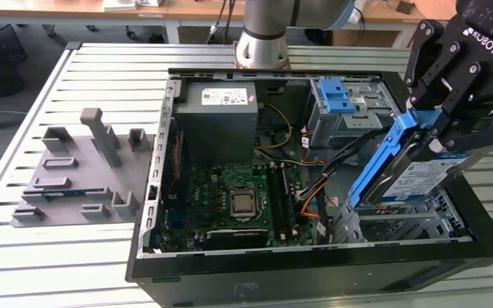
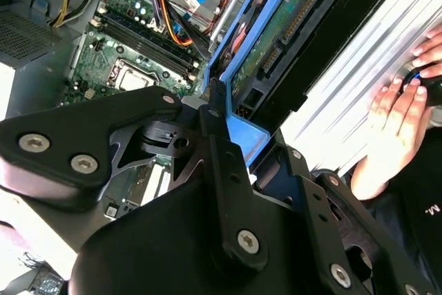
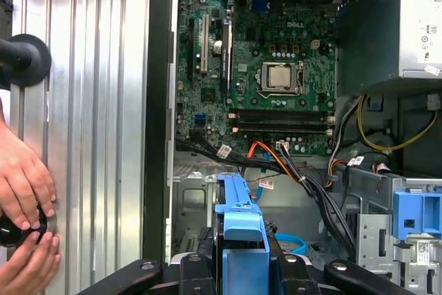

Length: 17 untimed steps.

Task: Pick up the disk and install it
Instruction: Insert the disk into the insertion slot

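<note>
Gripper [image 1: 448, 128] clenched on the blue bracket of the disk [image 1: 421, 177], which hangs tilted on edge above the metal bay at the exterior view's right of the open computer case [image 1: 315, 276]. Motherboard [image 1: 233, 196] exposed. A person's hand [image 2: 395, 129] lies on the slatted table [image 1: 24, 256] beside the case.

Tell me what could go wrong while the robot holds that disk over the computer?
1. The tool grips the disk tilted by its blue bracket; it might slip and drop onto the metal bay.
2. The orange and black cables run beside the disk's lower end and could snag.
3. A person's hand rests on the table beside the case; a swing could hit it.
</note>
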Tool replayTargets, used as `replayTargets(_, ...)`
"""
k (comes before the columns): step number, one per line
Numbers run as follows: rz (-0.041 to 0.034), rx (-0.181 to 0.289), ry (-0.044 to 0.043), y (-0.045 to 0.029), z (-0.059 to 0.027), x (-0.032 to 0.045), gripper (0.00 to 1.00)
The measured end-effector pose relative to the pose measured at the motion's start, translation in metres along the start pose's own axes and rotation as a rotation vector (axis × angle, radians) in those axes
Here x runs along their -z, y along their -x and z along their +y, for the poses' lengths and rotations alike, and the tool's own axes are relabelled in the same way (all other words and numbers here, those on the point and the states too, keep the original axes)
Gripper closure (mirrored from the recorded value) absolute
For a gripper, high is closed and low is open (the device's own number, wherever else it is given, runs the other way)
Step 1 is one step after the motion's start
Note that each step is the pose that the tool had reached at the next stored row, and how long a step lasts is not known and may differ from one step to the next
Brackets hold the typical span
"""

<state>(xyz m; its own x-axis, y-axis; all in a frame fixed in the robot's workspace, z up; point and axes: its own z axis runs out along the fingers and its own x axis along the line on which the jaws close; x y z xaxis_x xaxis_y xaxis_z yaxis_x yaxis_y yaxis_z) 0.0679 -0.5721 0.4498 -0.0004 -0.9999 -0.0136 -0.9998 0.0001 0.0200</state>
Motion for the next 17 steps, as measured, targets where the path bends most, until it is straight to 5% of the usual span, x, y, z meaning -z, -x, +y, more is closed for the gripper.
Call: replayTargets(17, 0.0, -0.004, 0.0, -0.0017, -0.0095, -0.0063, 0.64)
